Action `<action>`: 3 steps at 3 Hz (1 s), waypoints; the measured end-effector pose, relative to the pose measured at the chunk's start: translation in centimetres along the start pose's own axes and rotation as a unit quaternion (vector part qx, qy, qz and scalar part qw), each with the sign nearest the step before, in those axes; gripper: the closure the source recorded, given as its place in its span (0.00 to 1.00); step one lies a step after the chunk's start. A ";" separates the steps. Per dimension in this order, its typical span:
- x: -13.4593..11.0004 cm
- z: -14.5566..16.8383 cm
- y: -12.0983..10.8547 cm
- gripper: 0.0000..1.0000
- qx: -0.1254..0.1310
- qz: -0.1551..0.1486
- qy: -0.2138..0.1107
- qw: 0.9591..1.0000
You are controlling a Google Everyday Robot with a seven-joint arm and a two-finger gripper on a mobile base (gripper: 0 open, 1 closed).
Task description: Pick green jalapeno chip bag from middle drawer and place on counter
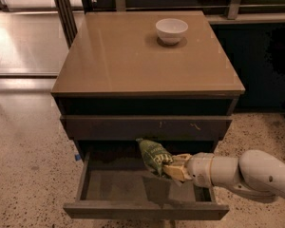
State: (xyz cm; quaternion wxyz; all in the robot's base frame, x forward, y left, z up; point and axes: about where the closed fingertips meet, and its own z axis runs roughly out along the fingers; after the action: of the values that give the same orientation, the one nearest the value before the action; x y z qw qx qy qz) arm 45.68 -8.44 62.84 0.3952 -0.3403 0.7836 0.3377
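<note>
While the dark cabinet [147,106] stands on the speckled terrazzo floor [28,160], its lowest visible drawer is pulled out toward the camera. The counter [133,56], a glossy tan slab, caps the cabinet and carries one item only. Below it, a shut drawer front [133,127] shows small pale scratches right of centre. The middle drawer [118,186] sits open beneath that front, with its flat grey floor exposed and a shadow lying across its middle. A white robot arm [247,172] enters from the right edge and reaches left over the drawer's right half. The white bowl [171,30] rests upright at the counter's far side, right of centre, well apart from the arm. The green jalapeno chip bag [154,155] is raised clear of the drawer floor, tilted, its upper end near the scratched front's lower edge. The gripper [173,170] is inside the drawer opening, clenched on the bag's lower right end.
</note>
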 end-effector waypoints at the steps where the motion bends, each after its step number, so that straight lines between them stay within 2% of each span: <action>1: -0.2 -0.1 0.0 1.00 0.002 -0.002 0.000 1.000; 3: -2.4 -0.5 1.0 1.00 -0.019 -0.014 -0.001 1.000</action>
State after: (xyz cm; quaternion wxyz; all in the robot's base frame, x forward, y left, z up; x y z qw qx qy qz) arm 45.77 -7.63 65.34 0.3940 -0.3587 0.7719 0.3468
